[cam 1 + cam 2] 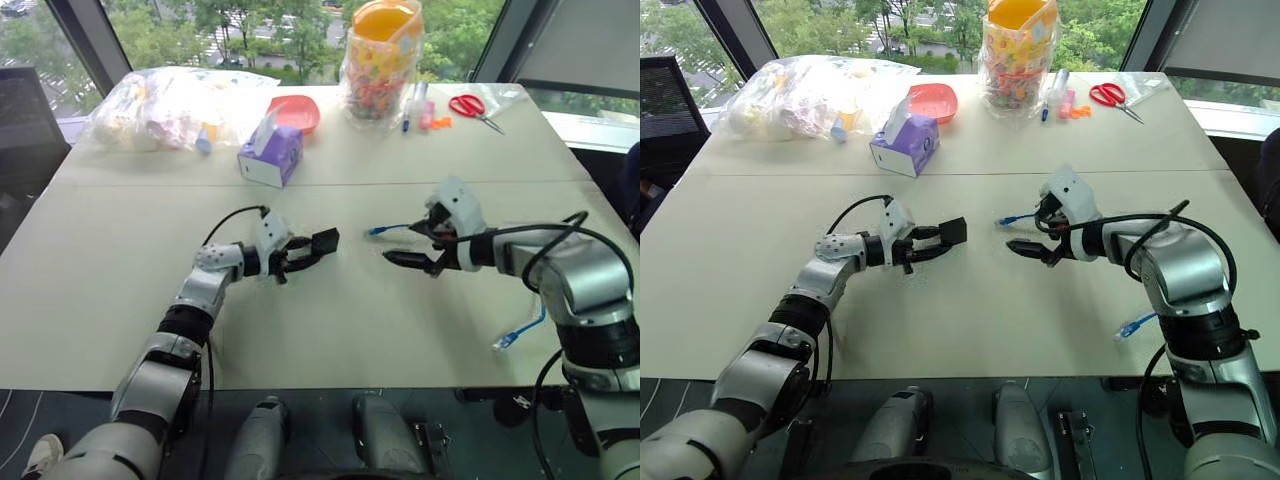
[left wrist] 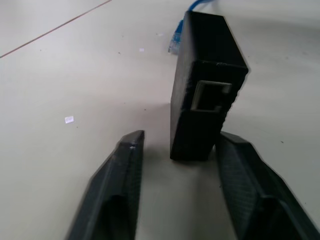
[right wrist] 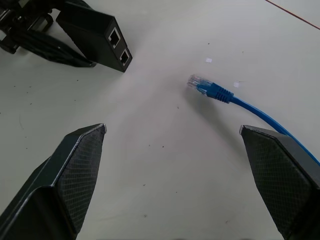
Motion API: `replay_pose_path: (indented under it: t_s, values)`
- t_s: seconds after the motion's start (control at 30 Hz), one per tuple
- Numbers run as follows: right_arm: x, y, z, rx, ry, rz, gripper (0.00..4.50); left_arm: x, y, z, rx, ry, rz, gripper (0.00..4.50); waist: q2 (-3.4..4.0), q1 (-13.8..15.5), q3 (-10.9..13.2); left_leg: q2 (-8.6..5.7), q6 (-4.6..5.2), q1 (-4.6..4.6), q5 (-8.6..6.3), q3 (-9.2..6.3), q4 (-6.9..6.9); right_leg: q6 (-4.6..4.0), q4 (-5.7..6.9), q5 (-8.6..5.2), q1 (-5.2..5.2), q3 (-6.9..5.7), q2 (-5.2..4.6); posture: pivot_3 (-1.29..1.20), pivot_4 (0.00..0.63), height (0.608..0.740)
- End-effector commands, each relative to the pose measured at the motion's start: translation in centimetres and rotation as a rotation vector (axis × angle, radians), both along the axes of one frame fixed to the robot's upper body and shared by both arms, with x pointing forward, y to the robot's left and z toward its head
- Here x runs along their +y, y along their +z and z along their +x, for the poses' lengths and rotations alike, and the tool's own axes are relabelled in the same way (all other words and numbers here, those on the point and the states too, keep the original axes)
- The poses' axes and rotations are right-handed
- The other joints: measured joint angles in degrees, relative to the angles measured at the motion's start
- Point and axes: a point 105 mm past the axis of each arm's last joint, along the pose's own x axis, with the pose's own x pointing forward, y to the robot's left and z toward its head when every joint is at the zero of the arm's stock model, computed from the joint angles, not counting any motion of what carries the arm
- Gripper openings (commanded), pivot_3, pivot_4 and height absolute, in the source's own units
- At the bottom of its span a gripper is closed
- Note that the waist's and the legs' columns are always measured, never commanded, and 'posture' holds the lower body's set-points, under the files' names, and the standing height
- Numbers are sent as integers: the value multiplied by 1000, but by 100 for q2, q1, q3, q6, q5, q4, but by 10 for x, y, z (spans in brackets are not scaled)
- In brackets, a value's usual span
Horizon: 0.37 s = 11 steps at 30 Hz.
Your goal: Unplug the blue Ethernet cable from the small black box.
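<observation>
The small black box (image 2: 207, 85) stands on edge on the table at the tips of my left gripper (image 1: 303, 254). Its jaws are open: one finger (image 2: 120, 190) is clearly apart from the box and the other (image 2: 250, 190) is close beside it. The port facing the wrist is empty. The blue Ethernet cable (image 3: 215, 91) lies unplugged on the table, its clear plug a short way from the box. My right gripper (image 1: 412, 243) hovers wide open just behind that plug, holding nothing. The cable's other end (image 1: 505, 342) hangs near the table's front edge under my right arm.
At the back of the table are a purple tissue box (image 1: 270, 155), a red bowl (image 1: 297, 112), a clear plastic bag of items (image 1: 165, 105), a jar of colourful sweets (image 1: 380, 60) and red scissors (image 1: 470, 105). The front edge (image 1: 330, 388) runs close below both arms.
</observation>
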Motion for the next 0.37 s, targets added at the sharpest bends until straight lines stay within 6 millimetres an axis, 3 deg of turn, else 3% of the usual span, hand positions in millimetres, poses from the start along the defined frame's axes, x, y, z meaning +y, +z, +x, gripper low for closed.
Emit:
replay_pose_path:
  t_s: [0.03, 0.07, 0.37]
  values:
    - [0, 11, -12, -34, -7, 25, 4500, 26, -9, -8, 47, 18, 14, 4037, 0, -16, -1, 1, 0, 3, 0, 0, -3, 0, 0, 0, 1, 0, 1, 0, 150, 740]
    - [0, 8, -18, -24, -7, 25, 4500, 32, -4, -11, 49, 18, -1, 4424, 0, -34, -1, 1, 0, 6, 0, 0, -8, 0, 0, -1, 1, 0, 1, 0, 150, 740]
    - [-2, -10, -41, 20, -51, 47, 4500, 64, 33, -34, 91, 36, -65, 4424, -1, -116, 0, 4, 1, 3, -1, -5, -14, -1, -1, -2, -1, -1, 1, 0, 150, 740]
